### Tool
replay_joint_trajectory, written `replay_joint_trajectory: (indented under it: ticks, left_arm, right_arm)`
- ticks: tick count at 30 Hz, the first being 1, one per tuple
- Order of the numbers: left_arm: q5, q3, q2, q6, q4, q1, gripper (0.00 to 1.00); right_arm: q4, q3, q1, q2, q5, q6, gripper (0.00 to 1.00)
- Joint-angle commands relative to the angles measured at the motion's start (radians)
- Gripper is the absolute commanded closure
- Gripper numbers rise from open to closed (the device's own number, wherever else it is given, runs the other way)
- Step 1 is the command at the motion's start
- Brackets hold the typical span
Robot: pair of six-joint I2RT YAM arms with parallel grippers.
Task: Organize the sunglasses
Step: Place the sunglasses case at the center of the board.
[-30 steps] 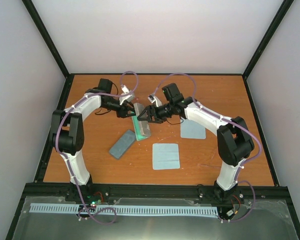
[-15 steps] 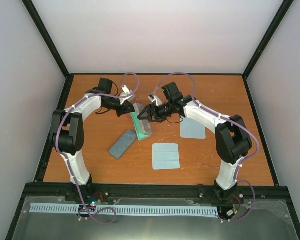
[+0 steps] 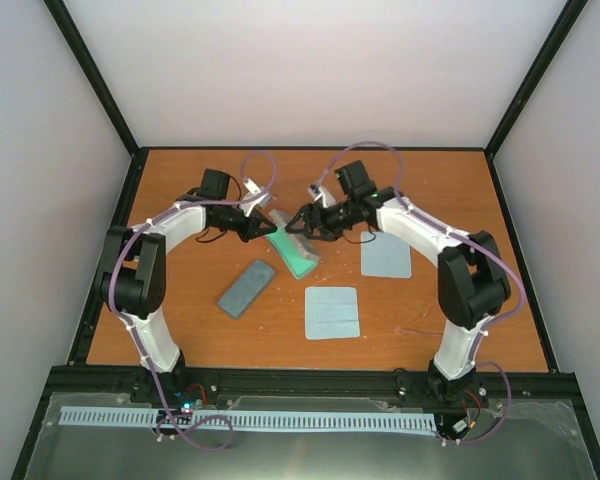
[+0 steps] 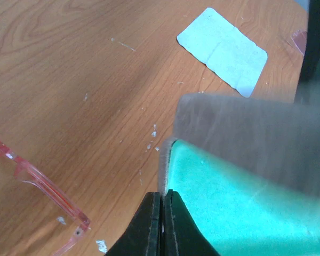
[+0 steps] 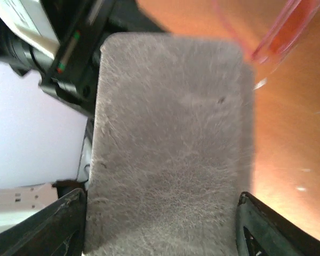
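Overhead, open case: tilted in the middle of the counter, green lining showing.
Overhead, left gripper: at the open case's far-left corner.
Overhead, right gripper: at the open case's far end, just right of the left gripper.
Overhead, closed case: flat, near-left of the open case and apart from it.
Overhead, cloths: two pale blue squares, this one nearer than the open case, the other cloth to its right; neither touches it.
Left wrist, jaws: pressed together, nipping the open case's thin grey rim beside the green lining.
Left wrist, sunglasses: pink see-through frame lying on the wood, left of the open case, clear of it.
Right wrist, jaws: standing wide, one finger on each side of the open case's fuzzy grey shell, holding it.
Right wrist, sunglasses: a blurred pink bit beyond the open case's upper right corner.
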Motion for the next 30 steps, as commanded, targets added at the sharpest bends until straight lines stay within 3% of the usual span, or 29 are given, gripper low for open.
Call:
replay_joint_trajectory:
  ticks: [1,8,15,20,30]
  left_arm:
    - [0.049,0.032,-0.055,-0.277,0.048,-0.018,1.00]
    - [-0.052,0.127,0.039,-0.503,0.057,-0.152,1.00]
    - [-0.268,0.280,0.193,-0.697,0.033,-0.227,1.00]
    - [-0.402,0.329,0.232,-0.763,0.039,-0.241,1.00]
    - [-0.574,0.373,0.276,-0.756,0.031,-0.244,1.00]
  right_arm:
    - [-0.093,0.020,-0.129,-0.151,0.151,-0.078,0.23]
    - [-0.244,0.019,-0.274,-0.352,0.382,-0.131,0.18]
    - [-0.145,-0.166,-0.275,-0.470,0.477,-0.056,0.18]
    - [-0.117,-0.241,-0.274,-0.525,0.505,-0.039,0.18]
    - [-0.076,-0.328,-0.275,-0.547,0.504,-0.033,0.18]
